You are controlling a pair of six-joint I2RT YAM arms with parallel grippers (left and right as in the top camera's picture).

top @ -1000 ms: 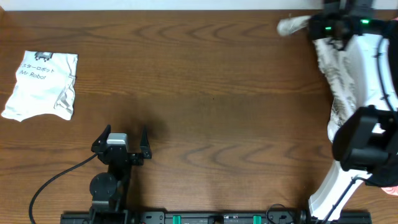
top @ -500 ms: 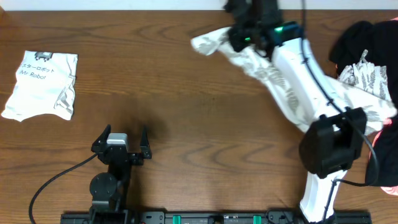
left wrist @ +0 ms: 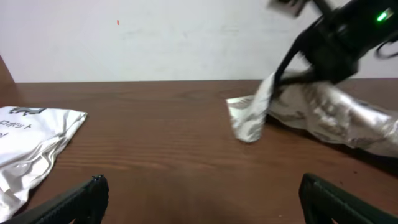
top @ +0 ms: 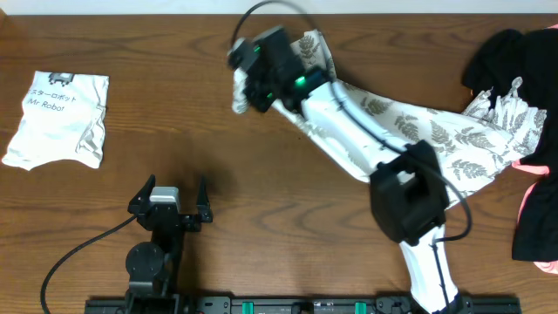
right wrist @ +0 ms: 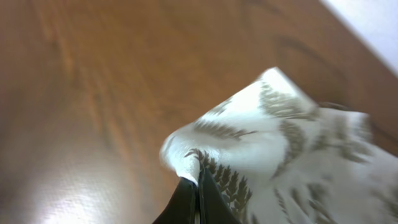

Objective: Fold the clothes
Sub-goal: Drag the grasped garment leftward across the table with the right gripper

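Brown wood worktop (top: 288, 209). Far centre: right tool (top: 247, 80) clamped on a corner of fern-print clothes (top: 453, 144), rest stretched toward right edge. Spread-out step. Next: lay flat, bring in left tool (top: 173, 187), gaping, empty.

The right arm (top: 349, 131) covers part of the fern-print garment (top: 453, 148); the black garment (top: 493, 61) is cropped at right.

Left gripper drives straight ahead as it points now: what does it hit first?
Nothing that shows: ahead of the open left gripper is bare table to the far edge. The fern-print garment lies right of that line, the white shirt left, though depth is hard to judge.
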